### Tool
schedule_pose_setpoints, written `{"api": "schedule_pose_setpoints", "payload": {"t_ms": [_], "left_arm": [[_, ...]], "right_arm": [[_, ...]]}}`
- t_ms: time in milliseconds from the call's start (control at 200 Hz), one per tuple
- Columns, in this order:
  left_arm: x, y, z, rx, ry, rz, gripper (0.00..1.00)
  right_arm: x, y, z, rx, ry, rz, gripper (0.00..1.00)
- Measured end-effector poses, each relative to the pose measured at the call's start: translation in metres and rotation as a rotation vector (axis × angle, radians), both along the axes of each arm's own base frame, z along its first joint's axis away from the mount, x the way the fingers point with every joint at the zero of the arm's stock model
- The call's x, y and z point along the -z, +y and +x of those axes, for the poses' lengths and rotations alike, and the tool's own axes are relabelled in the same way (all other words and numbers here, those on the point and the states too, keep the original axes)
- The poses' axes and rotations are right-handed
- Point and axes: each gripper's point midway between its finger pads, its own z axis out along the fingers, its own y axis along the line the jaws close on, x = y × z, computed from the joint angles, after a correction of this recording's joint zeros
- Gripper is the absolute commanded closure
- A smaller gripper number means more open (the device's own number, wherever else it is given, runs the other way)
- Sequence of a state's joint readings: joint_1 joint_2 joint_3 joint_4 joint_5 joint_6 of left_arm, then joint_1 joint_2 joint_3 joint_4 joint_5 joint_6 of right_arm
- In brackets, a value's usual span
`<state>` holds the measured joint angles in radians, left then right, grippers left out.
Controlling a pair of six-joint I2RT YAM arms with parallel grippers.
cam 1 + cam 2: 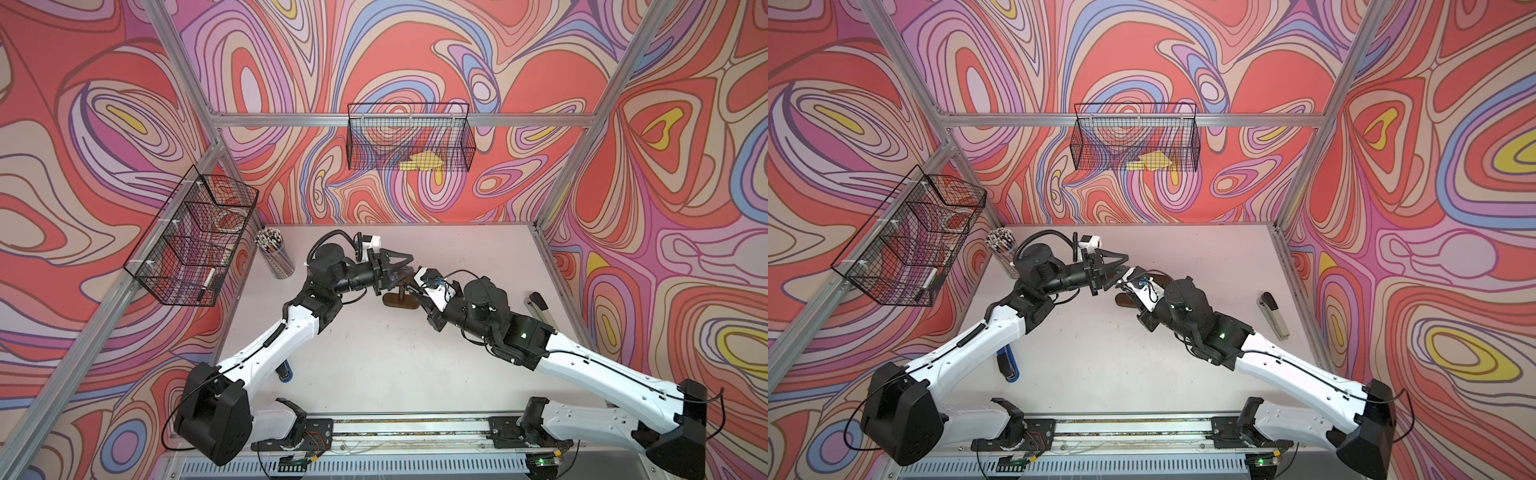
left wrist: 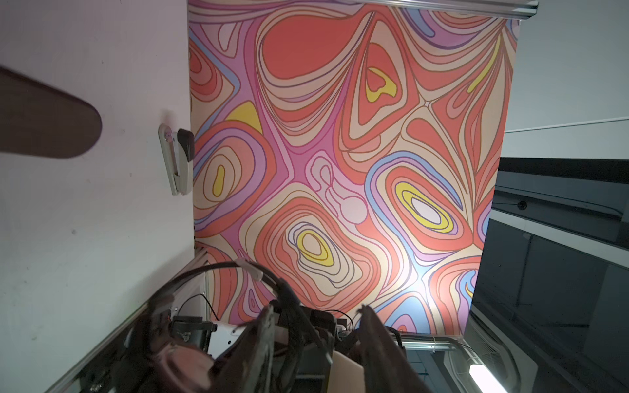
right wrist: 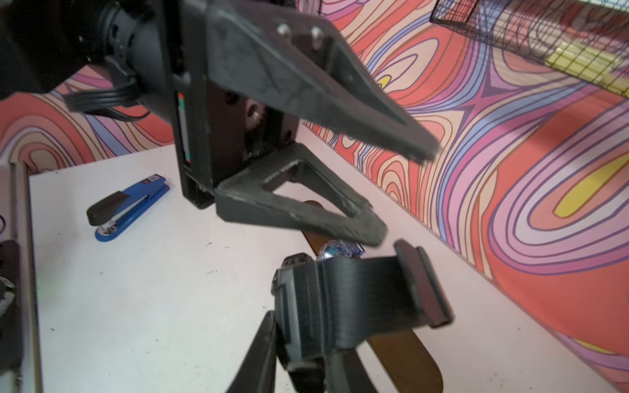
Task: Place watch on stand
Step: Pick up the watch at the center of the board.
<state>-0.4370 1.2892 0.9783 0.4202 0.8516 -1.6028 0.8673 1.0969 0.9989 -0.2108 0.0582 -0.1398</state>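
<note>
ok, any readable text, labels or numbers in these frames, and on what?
None readable in any view.
Blue stapler: small dark label near one end, too blurred to read.
Left pincer: coloured strip on its body, no letters legible.
Watch: no markings legible.

White-shelled arms (image 1: 266,345) carry black joints (image 1: 212,415) and cables (image 1: 582,353).

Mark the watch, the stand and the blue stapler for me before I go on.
watch (image 3: 360,299): right wrist view, on the black strap.
stand (image 3: 408,364): right wrist view, on the brown crossbar.
blue stapler (image 3: 143,199): right wrist view, on its blue body.
</note>
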Motion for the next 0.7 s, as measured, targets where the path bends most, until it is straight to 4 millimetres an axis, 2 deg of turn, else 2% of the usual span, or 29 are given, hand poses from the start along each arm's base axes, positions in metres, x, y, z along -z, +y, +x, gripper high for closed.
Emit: {"api": "schedule_pose_setpoints", "payload": {"t_ms": [105, 195, 325, 446, 546, 576, 636, 701], "left_arm": [[-0.006, 0.024, 0.009, -0.065, -0.084, 0.063, 0.52], [-0.007, 0.035, 0.012, -0.099, -0.171, 0.157, 0.51], [-0.014, 0.046, 0.007, -0.160, -0.416, 0.344, 0.52], [-0.017, 0.062, -0.009, -0.230, -0.670, 0.465, 0.54], [0.000, 0.075, -0.019, -0.282, -0.846, 0.554, 0.54], [0.008, 0.077, -0.020, -0.288, -0.892, 0.588, 0.56], [0.023, 0.079, -0.021, -0.280, -0.981, 0.653, 0.57], [0.039, 0.076, -0.023, -0.259, -1.100, 0.706, 0.54]], "right_arm": [[-0.006, -0.018, 0.013, 0.036, 0.107, 0.061, 1.00], [-0.016, -0.029, 0.021, 0.037, 0.205, 0.117, 1.00], [-0.022, -0.023, 0.026, -0.043, 0.352, 0.197, 1.00], [-0.005, -0.008, 0.025, -0.147, 0.536, 0.246, 1.00], [0.012, 0.005, 0.017, -0.223, 0.681, 0.268, 1.00], [0.014, 0.008, 0.013, -0.250, 0.719, 0.277, 1.00], [0.015, 0.013, 0.004, -0.303, 0.777, 0.297, 1.00], [0.010, 0.017, -0.005, -0.357, 0.820, 0.320, 1.00]]}}
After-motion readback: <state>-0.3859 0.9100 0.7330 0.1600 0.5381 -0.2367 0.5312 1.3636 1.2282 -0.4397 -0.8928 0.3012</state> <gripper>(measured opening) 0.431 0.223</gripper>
